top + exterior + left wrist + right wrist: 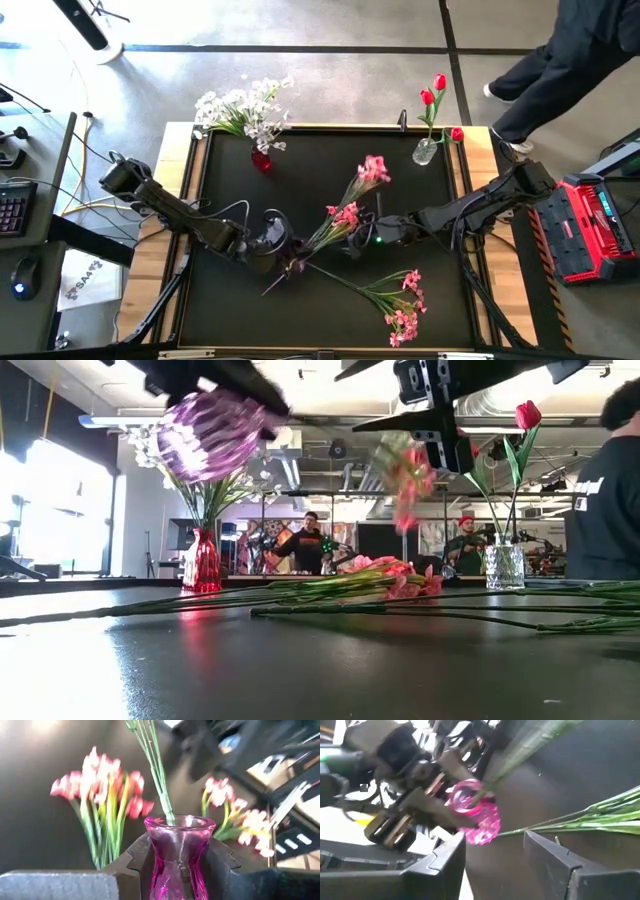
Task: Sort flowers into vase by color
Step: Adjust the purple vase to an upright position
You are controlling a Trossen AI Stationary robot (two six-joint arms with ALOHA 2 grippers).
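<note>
The black table fills the high view, with both dark arms reaching in to meet near its middle. A person in dark clothes stands beyond its far right corner. The left gripper is clamped on a pink glass vase, held off the table, as the low view shows. The green stems of a pink spray enter the vase's mouth, with the blossoms slanting up and away toward the right arm. The right gripper sits just beside that spray, its fingers apart with nothing between them; the stems pass above them in its wrist view. A second pink spray lies flat on the table nearer the front edge, its long stem running back toward the vase. At the far edge, a red vase holds the white flowers on the left, and a clear vase holds red tulip-like blooms on the right.
</note>
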